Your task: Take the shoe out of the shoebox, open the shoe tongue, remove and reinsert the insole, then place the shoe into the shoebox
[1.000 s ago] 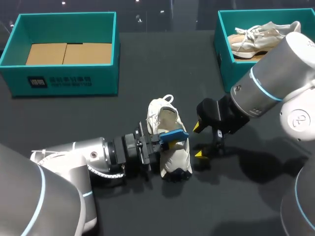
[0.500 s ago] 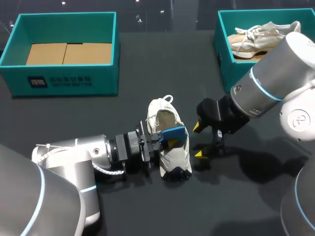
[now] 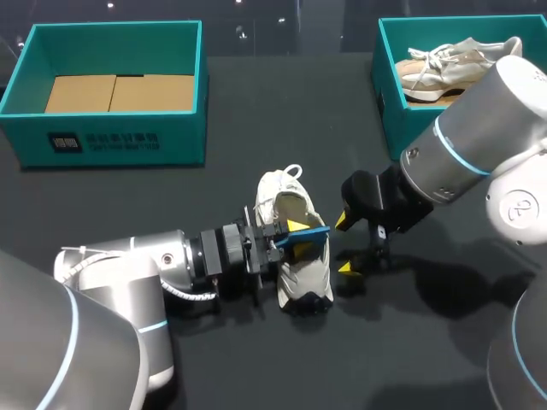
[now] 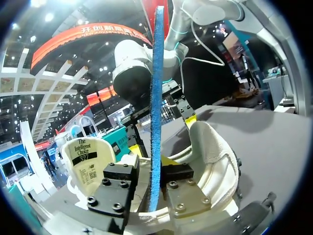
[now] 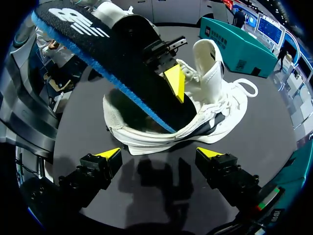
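Left gripper point(image 4: 156, 182) is clamping the insole point(image 4: 156, 98) at the shoe point(image 3: 301, 272), right gripper point(image 5: 159, 154) hanging open; I'm fearing the insole buckling if fed crooked.

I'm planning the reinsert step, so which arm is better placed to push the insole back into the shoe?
Left. The left tool is shut on the insole, whose lower end sits in the opening of the shoe. The right tool stands open beside the shoe, holding nothing.

White shoe point(image 3: 308, 275), blue-and-black insole point(image 5: 110, 66)
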